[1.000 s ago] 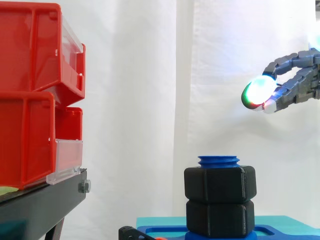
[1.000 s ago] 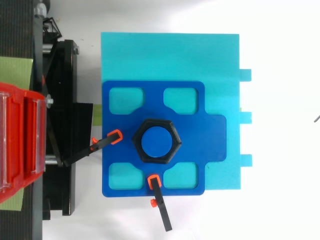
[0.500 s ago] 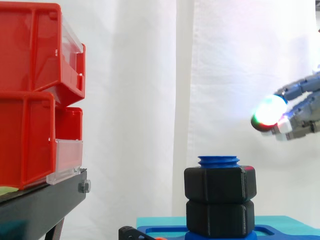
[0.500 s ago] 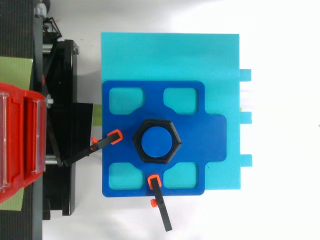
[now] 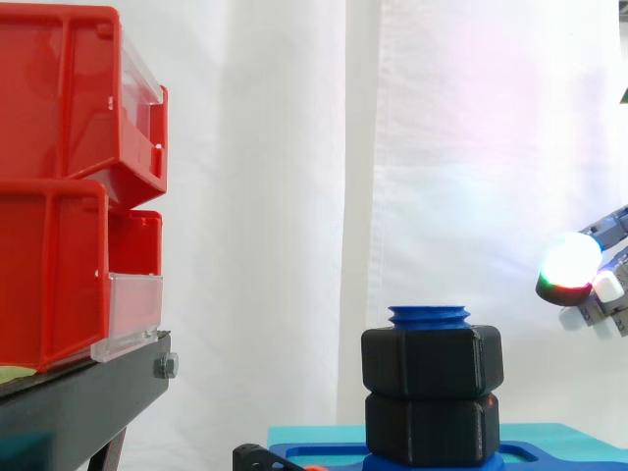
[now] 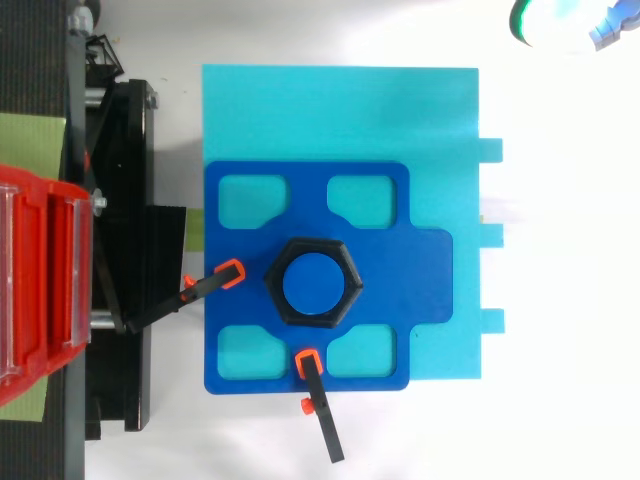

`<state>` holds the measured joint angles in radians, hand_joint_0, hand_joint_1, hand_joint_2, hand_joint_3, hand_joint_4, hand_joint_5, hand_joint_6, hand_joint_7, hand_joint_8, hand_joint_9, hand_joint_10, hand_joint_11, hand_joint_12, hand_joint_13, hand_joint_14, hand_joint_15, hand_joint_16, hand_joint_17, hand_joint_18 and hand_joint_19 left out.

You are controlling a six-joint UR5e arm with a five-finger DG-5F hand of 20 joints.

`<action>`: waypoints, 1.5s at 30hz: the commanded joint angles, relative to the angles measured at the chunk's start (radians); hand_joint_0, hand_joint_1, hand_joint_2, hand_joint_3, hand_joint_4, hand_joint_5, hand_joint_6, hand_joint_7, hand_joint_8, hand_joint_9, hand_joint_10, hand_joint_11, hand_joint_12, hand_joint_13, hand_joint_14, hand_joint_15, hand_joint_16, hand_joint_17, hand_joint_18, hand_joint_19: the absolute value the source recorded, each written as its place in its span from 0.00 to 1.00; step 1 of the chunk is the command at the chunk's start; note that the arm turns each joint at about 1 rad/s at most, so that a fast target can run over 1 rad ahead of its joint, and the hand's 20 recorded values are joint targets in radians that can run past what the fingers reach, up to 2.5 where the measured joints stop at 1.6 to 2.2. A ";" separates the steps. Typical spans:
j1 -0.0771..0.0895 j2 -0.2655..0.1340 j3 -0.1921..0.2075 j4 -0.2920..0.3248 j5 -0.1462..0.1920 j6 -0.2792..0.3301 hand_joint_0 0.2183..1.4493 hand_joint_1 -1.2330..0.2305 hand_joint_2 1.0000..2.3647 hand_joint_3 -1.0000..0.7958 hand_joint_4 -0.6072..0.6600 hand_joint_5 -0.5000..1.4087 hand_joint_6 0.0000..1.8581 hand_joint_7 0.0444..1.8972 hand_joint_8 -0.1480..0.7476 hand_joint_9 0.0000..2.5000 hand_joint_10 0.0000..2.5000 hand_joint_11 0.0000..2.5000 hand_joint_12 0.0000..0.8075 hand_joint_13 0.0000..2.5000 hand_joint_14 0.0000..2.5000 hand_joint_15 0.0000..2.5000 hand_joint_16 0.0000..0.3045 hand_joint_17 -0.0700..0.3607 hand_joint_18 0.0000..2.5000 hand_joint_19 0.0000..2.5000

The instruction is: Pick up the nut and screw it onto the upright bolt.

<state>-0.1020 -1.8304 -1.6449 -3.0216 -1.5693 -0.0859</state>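
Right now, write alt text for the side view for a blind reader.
An upright blue bolt carries a black upper nut stacked on a lower nut. The robot hand hangs at the right edge, slightly higher than them, touching neither. Red bins sit on a black stand at left.

Two nuts are showing matte black around a blue bolt. The fixture plate is showing dark blue, and the board under it cyan. Red bins are standing out against a white curtain. The hand is glowing white, rimmed green and red.
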 commanded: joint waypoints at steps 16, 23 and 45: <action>-0.001 0.000 0.000 0.000 0.000 0.009 0.21 0.57 0.00 0.28 0.57 0.13 0.27 0.35 0.42 0.15 0.00 0.01 0.44 0.01 0.00 0.00 0.16 0.42 0.00 0.00; 0.001 0.000 0.000 0.000 0.000 0.009 0.21 0.57 0.00 0.28 0.56 0.13 0.27 0.35 0.42 0.16 0.00 0.04 0.43 0.01 0.00 0.00 0.16 0.42 0.00 0.00; 0.001 0.000 0.000 0.000 0.000 0.009 0.21 0.55 0.00 0.28 0.55 0.12 0.27 0.34 0.44 0.17 0.00 0.11 0.43 0.02 0.00 0.00 0.16 0.41 0.00 0.00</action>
<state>-0.1013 -1.8301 -1.6449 -3.0220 -1.5693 -0.0767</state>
